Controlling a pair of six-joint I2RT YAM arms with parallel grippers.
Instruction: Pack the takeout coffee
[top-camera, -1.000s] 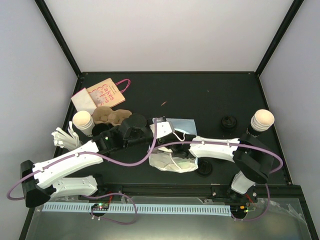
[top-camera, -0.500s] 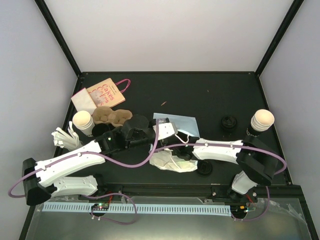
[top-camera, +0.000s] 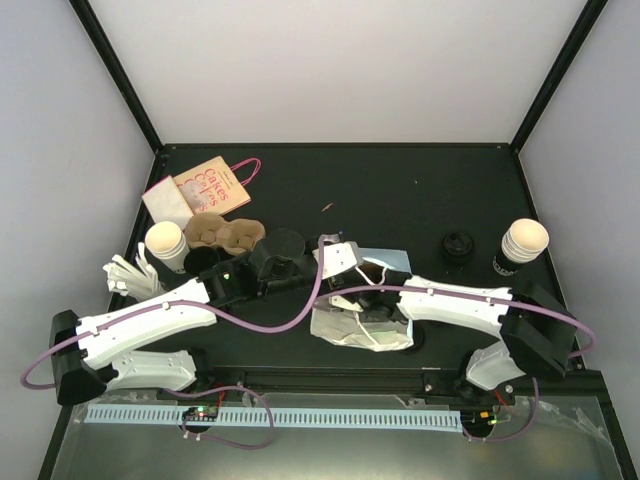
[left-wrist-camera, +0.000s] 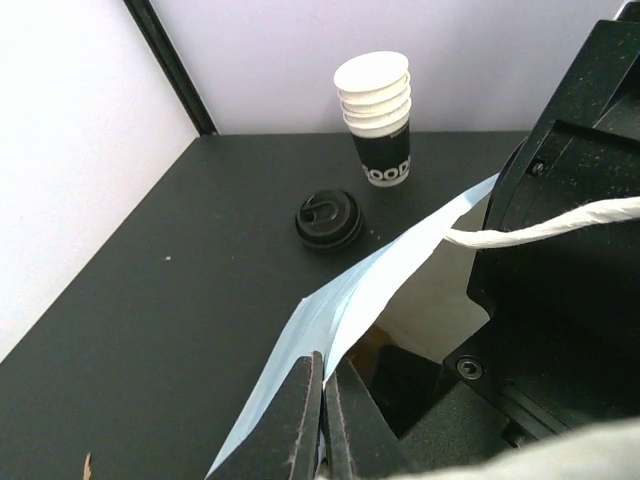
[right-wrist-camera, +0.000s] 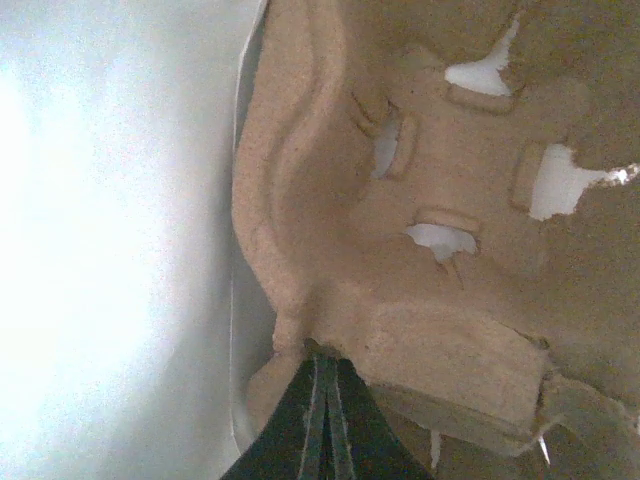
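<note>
Step in hand: loading the pulp cup carrier (right-wrist-camera: 450, 250) into the paper bag (left-wrist-camera: 380, 280) lying mid-tabletop (left-wrist-camera: 150, 330). Left claw (left-wrist-camera: 322, 378) is pressed together on the bag's rim, propping the mouth; right claw (right-wrist-camera: 322, 365) pinches the carrier's edge inside. Next, probably: seat the carrier flat, release clear of the handle (left-wrist-camera: 560, 222).

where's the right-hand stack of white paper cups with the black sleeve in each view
Top external: stack of white paper cups far right, mid-height, right of the round black plastic lid.
Left wrist: top centre, behind the lid, beyond the pale blue paper bag.
Right wrist: not in it; only the brown pulp cup carrier and the bag's pale wall.
Shared landmark: the lid beside the stack.
</note>
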